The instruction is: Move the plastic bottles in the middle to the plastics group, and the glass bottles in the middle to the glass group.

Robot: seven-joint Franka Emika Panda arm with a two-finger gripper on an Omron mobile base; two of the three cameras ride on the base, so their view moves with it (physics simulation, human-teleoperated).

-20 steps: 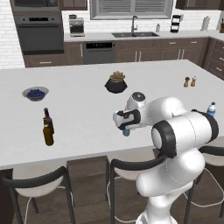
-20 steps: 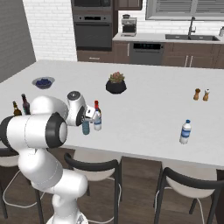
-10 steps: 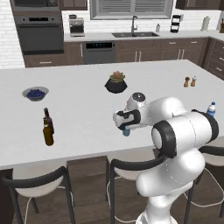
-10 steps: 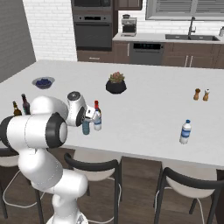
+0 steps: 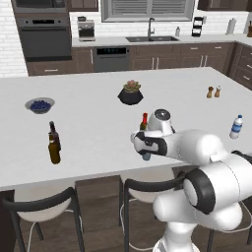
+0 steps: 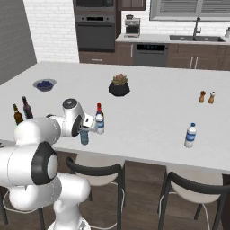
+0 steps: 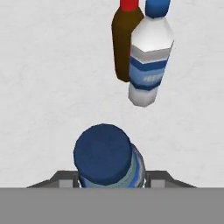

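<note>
So taking the potted plant (image 6: 119, 85) as your anchor on the counter (image 6: 148, 112): three bottles (image 6: 96, 120) cluster in front of it near the front edge, two more (image 6: 22, 110) stand far left, a lone one (image 6: 190, 135) front right, shakers (image 6: 206, 96) off to its right, bowl (image 6: 44, 84) left.

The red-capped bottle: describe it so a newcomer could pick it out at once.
On the white island, look near the front edge beside the arm's gripper. Three bottles cluster there; the red-capped bottle is the brown one, farthest back, next to a clear bottle.
</note>
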